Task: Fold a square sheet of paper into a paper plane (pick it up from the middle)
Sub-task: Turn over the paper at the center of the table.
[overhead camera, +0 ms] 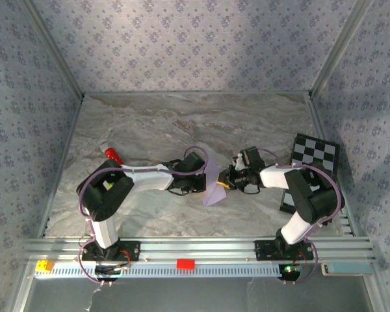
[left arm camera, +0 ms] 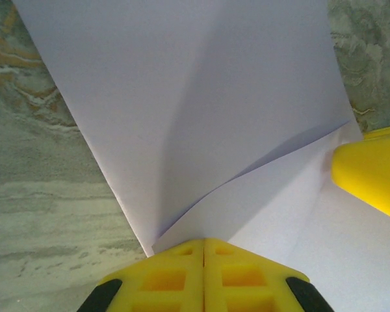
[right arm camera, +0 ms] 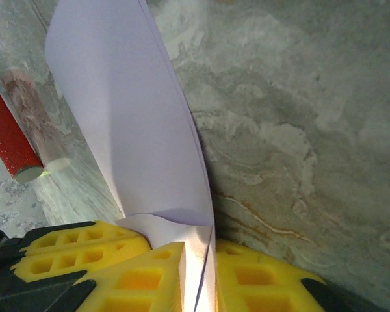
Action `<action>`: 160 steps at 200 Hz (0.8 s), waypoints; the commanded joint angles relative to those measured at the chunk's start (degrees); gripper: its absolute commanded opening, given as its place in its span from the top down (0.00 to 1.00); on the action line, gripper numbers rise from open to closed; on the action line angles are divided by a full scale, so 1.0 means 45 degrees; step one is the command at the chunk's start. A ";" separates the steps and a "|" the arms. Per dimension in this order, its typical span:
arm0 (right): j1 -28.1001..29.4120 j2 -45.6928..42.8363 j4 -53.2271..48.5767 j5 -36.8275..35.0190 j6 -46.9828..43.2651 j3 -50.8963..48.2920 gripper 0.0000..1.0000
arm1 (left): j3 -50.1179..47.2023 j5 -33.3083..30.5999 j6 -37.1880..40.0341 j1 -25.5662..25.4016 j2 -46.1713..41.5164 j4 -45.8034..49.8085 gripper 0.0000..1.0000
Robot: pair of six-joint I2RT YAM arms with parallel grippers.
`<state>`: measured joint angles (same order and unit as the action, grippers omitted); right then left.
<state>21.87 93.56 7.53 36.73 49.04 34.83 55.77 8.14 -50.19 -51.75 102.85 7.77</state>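
Your left pincer (left arm camera: 205, 244) has its yellow fingers pressed flat together, pushing down on the sheet of paper (left arm camera: 201, 97). The sheet fans out and away from the tips, with a soft fold running through it. Your right pincer (right arm camera: 206, 250) is closing on that sheet from the other side, and the paper stands on edge between its fingers. From above, the two pincers meet nose to nose near the middle of the table (overhead camera: 149, 123), with the lilac sheet lying on the table between them. A red cylinder (right arm camera: 10, 140) lies well apart from the paper.
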 commanded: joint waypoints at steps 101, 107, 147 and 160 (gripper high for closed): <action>-0.0078 -0.2155 -0.2926 -0.1016 -0.2174 0.0833 0.96 | -0.0724 -0.1265 0.0102 0.0031 -0.2678 0.0309 0.68; 0.0010 -0.2455 -0.3635 -0.1520 -0.2570 0.1064 0.96 | -0.0806 -0.1499 0.0095 0.0049 -0.2955 0.0409 0.67; 0.0437 -0.4275 -0.7032 -0.4296 -0.4511 0.2591 0.96 | -0.1568 -0.2937 -0.0120 0.0224 -0.4864 0.1172 0.62; 0.0579 -0.4783 -0.7753 -0.5045 -0.4942 0.2994 0.96 | -0.1793 -0.3348 -0.0234 0.0334 -0.5463 0.1561 0.60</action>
<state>23.40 75.79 -15.18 23.51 33.78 44.75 49.80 -1.19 -50.41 -51.27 82.63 10.15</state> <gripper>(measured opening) 0.053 0.385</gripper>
